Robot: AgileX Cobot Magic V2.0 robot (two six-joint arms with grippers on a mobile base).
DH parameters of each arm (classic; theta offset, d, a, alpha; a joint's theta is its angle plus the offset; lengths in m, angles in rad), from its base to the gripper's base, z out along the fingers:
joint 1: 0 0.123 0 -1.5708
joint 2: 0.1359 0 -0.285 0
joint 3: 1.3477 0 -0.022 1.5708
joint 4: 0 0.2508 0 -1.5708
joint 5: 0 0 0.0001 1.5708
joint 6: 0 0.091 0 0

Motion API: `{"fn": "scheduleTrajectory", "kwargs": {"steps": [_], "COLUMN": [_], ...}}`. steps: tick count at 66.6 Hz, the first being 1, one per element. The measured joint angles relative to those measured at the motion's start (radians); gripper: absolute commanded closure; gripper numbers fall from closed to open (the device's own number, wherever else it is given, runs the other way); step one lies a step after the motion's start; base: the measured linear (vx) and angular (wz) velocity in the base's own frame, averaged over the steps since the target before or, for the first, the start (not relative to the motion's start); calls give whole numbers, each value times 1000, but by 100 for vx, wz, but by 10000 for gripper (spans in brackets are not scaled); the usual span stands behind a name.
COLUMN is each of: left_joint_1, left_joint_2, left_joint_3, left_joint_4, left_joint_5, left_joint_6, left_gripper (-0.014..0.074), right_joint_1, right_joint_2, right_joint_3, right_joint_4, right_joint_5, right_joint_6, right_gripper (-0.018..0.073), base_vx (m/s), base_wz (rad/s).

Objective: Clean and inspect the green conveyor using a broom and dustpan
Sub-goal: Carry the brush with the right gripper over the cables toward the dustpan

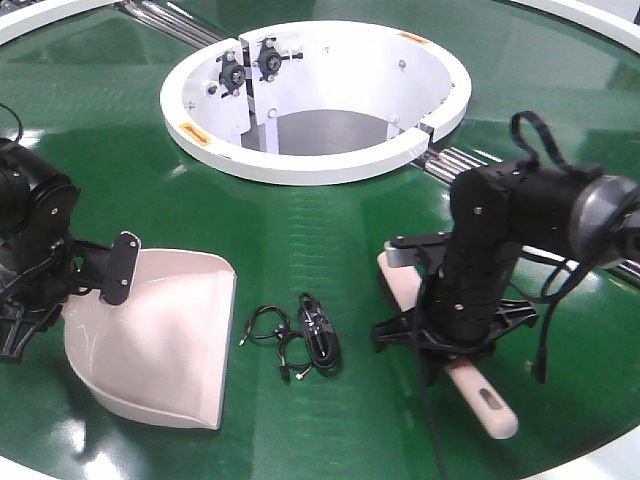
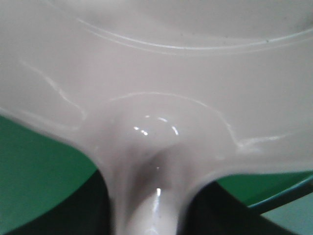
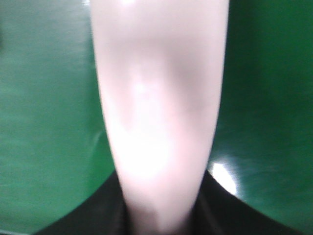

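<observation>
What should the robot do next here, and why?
Probably sweep the broom, held by the right arm, leftward. A tangle of black cords lies on the green conveyor between the broom and the dustpan, and the dustpan's open lip faces the cords, ready to catch them.

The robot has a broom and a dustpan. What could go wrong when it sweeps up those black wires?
The tangled black cables might catch on the broom instead of sliding into the dustpan. A hard sweep could also flick them past the dustpan's lip and across the glossy green conveyor.
</observation>
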Motion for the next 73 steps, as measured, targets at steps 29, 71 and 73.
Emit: {"fn": "scheduleTrajectory", "kwargs": {"steps": [29, 71, 73], "left_joint_1": [0, 0, 0], "left_joint_2": [0, 0, 0], "left_joint_3": [0, 0, 0], "left_joint_4": [-1, -1, -1], "left_joint_5": [0, 0, 0], "left_joint_6": [0, 0, 0], "left_gripper": [602, 602, 602], "right_joint_1": [125, 231, 238], "right_joint_2": [129, 277, 284], "right_joint_3": [-153, -335, -348], "right_joint_4": [4, 157, 160], "right_joint_5": [72, 85, 87], "right_joint_6": [150, 207, 207], "right_gripper": [564, 564, 564], "base_vx": [0, 0, 0], "base_wz": [0, 0, 0]}}
